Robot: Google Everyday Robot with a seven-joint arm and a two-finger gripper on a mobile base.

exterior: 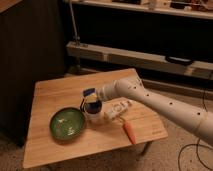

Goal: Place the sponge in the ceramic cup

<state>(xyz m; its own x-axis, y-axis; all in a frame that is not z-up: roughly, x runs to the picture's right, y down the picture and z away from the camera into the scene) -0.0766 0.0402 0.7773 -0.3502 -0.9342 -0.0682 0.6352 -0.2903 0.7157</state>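
One ceramic cup (94, 114), one green bowl (67, 124), one flat white bottle (118, 109) and one carrot (130, 132) — that is my count on the wooden counter (50, 95). On my screen the jaws sit at the end of the white arm (155, 102), which reaches in from the right. They hang over the middle of the counter, slightly open. Their own blue block with the yellowish face shows at the top of the jaws, clear of the counter. Directly below the jaws stands the cup, upright; they cover part of its rim, so I cannot tell what is inside. Left of the jaws and lower, just beside the cup, sits the bowl, with a few pale marks inside — I cannot tell what they are. Right of the jaws the bottle lies flat, close against the cup. Further right and lower lies the carrot, apart from the bottle.
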